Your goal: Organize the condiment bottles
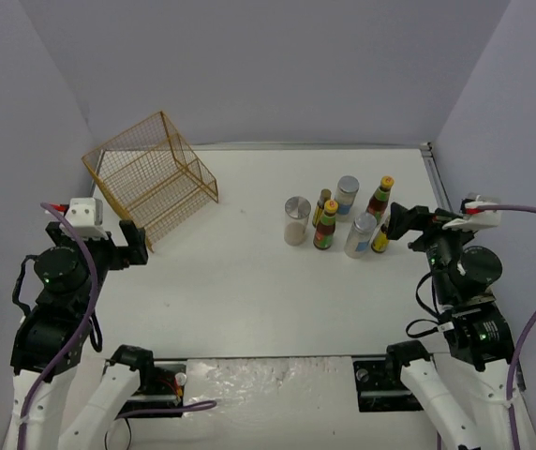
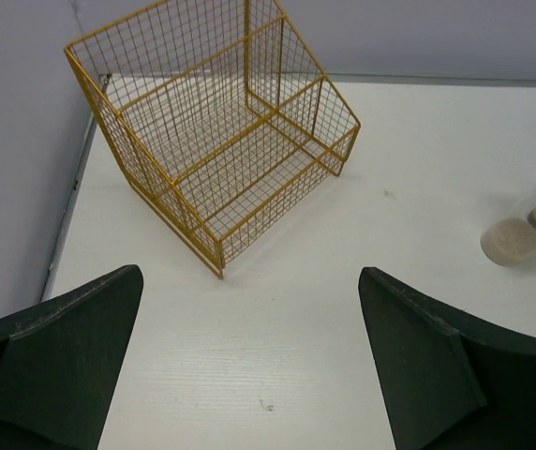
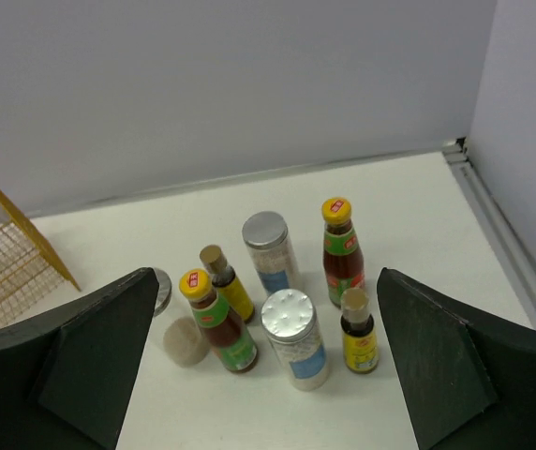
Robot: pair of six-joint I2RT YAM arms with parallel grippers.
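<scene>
Ahead of the right jaws, spread wide and empty, the 7 condiment bottles (image 3: 293,339) stand clustered on the counter (image 1: 240,281). Left jaws, equally wide and empty, face the yellow wire rack (image 2: 214,141), perhaps tipped back, well apart from the cluster. Better to take the small outer bottle (image 3: 357,335) first, gripping its body and lifting straight clear of neighbours.

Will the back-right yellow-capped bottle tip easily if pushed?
Likely: the yellow-capped bottle looks tall and slim, so a high push may topple it. Fallen, its round body would probably roll. It may hit the small bottle beside it.
</scene>
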